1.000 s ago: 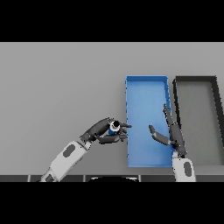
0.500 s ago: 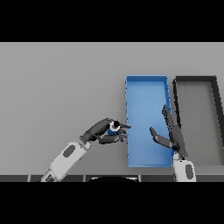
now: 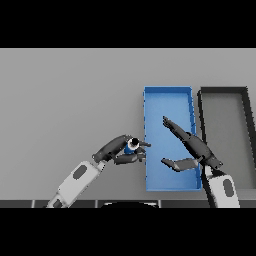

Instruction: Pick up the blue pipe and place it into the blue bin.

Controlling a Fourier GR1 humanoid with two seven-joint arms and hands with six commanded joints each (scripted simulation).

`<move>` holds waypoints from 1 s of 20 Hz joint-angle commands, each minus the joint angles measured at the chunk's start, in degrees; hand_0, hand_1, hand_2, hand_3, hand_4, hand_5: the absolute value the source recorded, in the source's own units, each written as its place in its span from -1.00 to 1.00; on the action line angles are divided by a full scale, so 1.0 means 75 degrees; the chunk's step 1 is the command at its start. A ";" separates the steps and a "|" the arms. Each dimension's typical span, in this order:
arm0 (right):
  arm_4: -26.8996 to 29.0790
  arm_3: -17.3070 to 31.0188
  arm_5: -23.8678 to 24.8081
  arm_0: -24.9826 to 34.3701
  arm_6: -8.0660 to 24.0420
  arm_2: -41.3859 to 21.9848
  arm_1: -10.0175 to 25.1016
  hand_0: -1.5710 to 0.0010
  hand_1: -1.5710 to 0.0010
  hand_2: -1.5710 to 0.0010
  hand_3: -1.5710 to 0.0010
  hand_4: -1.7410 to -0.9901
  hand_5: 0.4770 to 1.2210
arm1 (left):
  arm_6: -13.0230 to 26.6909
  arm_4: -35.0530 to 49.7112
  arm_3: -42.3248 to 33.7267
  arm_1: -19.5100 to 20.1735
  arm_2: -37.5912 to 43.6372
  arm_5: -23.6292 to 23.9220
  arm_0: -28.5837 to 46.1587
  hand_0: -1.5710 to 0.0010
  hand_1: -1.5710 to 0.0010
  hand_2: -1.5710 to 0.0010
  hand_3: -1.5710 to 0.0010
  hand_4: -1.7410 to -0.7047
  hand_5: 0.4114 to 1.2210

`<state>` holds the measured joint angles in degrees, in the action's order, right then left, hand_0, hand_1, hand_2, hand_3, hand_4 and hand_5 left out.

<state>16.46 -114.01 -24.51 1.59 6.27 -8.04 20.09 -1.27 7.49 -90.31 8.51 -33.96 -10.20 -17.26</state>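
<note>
A small blue pipe [image 3: 131, 147] sits in the grasp of my left hand [image 3: 118, 149], whose fingers and thumb curl round it just left of the blue bin's [image 3: 168, 97] left wall. The pipe's top end shows a pale ring; its lower part is hidden by the fingers. My right hand [image 3: 192, 146] hovers over the bin's right half with straight fingers pointing up-left and the thumb spread, holding nothing.
A black bin [image 3: 223, 93] stands right of the blue one, their long sides nearly touching. The grey table [image 3: 70, 100] stretches to the left and behind.
My left hand has held the pipe in much the same place, just left of the blue bin's left wall. The right hand has tilted, its fingers reaching further left over the bin.
</note>
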 commanded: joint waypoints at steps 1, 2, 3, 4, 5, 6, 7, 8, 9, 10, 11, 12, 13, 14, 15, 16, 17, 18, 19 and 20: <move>0.0094 -0.0042 -0.0131 0.0102 0.0107 -0.0101 0.0052 1.00 1.00 1.00 1.00 0.16 -0.88 | 0.0004 -0.0012 0.0098 -0.0006 0.0049 -0.0009 -0.0061 -1.00 -1.00 -1.00 -0.83 -0.98 1.00; 0.0175 -0.0246 -0.0202 0.0238 0.0322 -0.0229 0.0158 1.00 1.00 1.00 1.00 0.17 -0.88 | -0.0028 -0.0059 0.0093 0.0017 0.0022 -0.0033 -0.0032 -1.00 -1.00 -1.00 -0.83 -0.98 1.00; 0.0295 -0.0365 -0.0235 0.0425 0.0452 -0.0279 0.0254 1.00 1.00 1.00 1.00 0.18 -0.88 | -0.0035 -0.0122 0.0100 0.0031 -0.0009 -0.0015 0.0046 -1.00 -1.00 -1.00 -0.83 -0.98 1.00; 0.0354 -0.0384 -0.0244 0.0720 0.0686 -0.0430 0.0245 1.00 1.00 1.00 1.00 0.19 -0.88 | 0.0007 -0.0132 0.0080 0.0026 0.0047 0.0010 -0.0050 -1.00 -1.00 -1.00 -0.83 -0.98 1.00; 0.0434 -0.0381 -0.0300 0.0983 0.0839 -0.0536 0.0252 1.00 1.00 1.00 1.00 0.18 -0.87 | 0.0022 -0.0117 0.0172 -0.0004 0.0090 -0.0022 -0.0156 -1.00 -1.00 -1.00 -0.83 -0.98 1.00; 0.0512 -0.0304 -0.0379 0.1265 0.0991 -0.0638 0.0253 1.00 1.00 1.00 1.00 0.18 -0.86 | 0.0009 -0.0087 0.0093 0.0040 0.0092 -0.0062 -0.0110 -1.00 -1.00 -1.00 -0.83 -0.98 1.00; 0.0483 -0.0260 -0.0494 0.1462 0.1009 -0.0723 0.0272 1.00 1.00 1.00 1.00 0.17 -0.85 | -0.0023 -0.0088 0.0148 -0.0003 0.0074 -0.0073 -0.0066 -1.00 -1.00 -1.00 -0.83 -0.98 1.00; 0.0500 -0.0187 -0.0550 0.1723 0.1109 -0.0793 0.0271 1.00 1.00 1.00 1.00 0.16 -0.85 | -0.0060 -0.0044 0.0149 0.0019 0.0135 -0.0094 -0.0061 -1.00 -1.00 -1.00 -0.83 -0.98 1.00; 0.0521 -0.0097 -0.0627 0.1931 0.1220 -0.0915 0.0216 1.00 1.00 1.00 1.00 0.19 -0.85 | -0.0095 -0.0066 0.0310 -0.0020 0.0151 -0.0141 -0.0116 -1.00 -1.00 -1.00 -0.83 -0.98 1.00; 0.0460 -0.0019 -0.0712 0.2045 0.1260 -0.1071 0.0108 1.00 1.00 1.00 1.00 0.22 -0.86 | -0.0076 -0.0033 0.0281 -0.0047 0.0154 -0.0198 -0.0184 -1.00 -1.00 -1.00 -0.83 -0.98 1.00; 0.0453 0.0097 -0.0810 0.2213 0.1270 -0.1153 0.0041 1.00 1.00 1.00 1.00 0.26 -0.86 | -0.0208 0.0006 0.0274 -0.0045 0.0171 -0.0257 -0.0180 -1.00 -1.00 -1.00 -0.85 -0.98 1.00; 0.0465 0.0209 -0.0838 0.2390 0.1336 -0.1306 -0.0133 1.00 1.00 1.00 1.00 0.28 -0.85 | -0.0331 0.0004 0.0259 -0.0024 0.0142 -0.0319 -0.0099 -1.00 -1.00 -1.00 -0.87 -0.98 1.00; 0.0469 0.0323 -0.0800 0.2600 0.1459 -0.1397 -0.0282 1.00 1.00 1.00 1.00 0.30 -0.84 | -0.0344 0.0022 0.0291 -0.0056 0.0146 -0.0354 -0.0115 -1.00 -1.00 -1.00 -0.89 -0.98 1.00; 0.0411 0.0483 -0.0804 0.2796 0.1610 -0.1443 -0.0349 1.00 1.00 1.00 1.00 0.33 -0.85 | -0.0197 0.0085 0.0365 -0.0118 0.0215 -0.0346 -0.0228 -1.00 -1.00 -1.00 -0.90 -0.98 1.00; 0.0401 0.0541 -0.0782 0.2858 0.1702 -0.1529 -0.0461 1.00 1.00 1.00 1.00 0.35 -0.86 | -0.0221 0.0132 0.0428 -0.0049 0.0260 -0.0441 -0.0213 -1.00 -1.00 -1.00 -0.91 -0.98 1.00; 0.0327 0.0719 -0.0741 0.3081 0.1815 -0.1571 -0.0588 1.00 1.00 1.00 1.00 0.37 -0.88 | -0.0159 0.0153 0.0411 -0.0084 0.0246 -0.0477 -0.0244 -1.00 -1.00 -1.00 -0.92 -0.98 1.00; 0.0314 0.0824 -0.0774 0.3151 0.1784 -0.1579 -0.0643 1.00 1.00 1.00 1.00 0.38 -0.90 | -0.0261 0.0203 0.0351 -0.0037 0.0271 -0.0534 -0.0215 -1.00 -1.00 -1.00 -0.93 -0.98 1.00; 0.0377 0.0916 -0.0809 0.3257 0.1817 -0.1579 -0.0685 1.00 1.00 1.00 1.00 0.38 -0.90 | -0.0246 0.0208 0.0389 -0.0036 0.0281 -0.0550 -0.0201 -1.00 -1.00 -1.00 -0.93 -0.98 1.00; 0.0369 0.1085 -0.0860 0.3389 0.1826 -0.1602 -0.0763 1.00 1.00 0.99 1.00 0.38 -0.91 | -0.0204 0.0155 0.0333 -0.0014 0.0237 -0.0548 -0.0138 -1.00 -1.00 -1.00 -0.92 -0.98 1.00; 0.0330 0.1251 -0.0894 0.3537 0.1893 -0.1626 -0.0830 1.00 1.00 0.97 1.00 0.37 -0.91 | -0.0179 0.0161 0.0255 -0.0015 0.0212 -0.0545 -0.0076 -1.00 -1.00 -1.00 -0.91 -0.97 1.00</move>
<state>18.90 -104.62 -31.18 28.15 20.61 -20.23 13.84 -2.66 8.78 -88.40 8.39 -32.39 -14.43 -17.82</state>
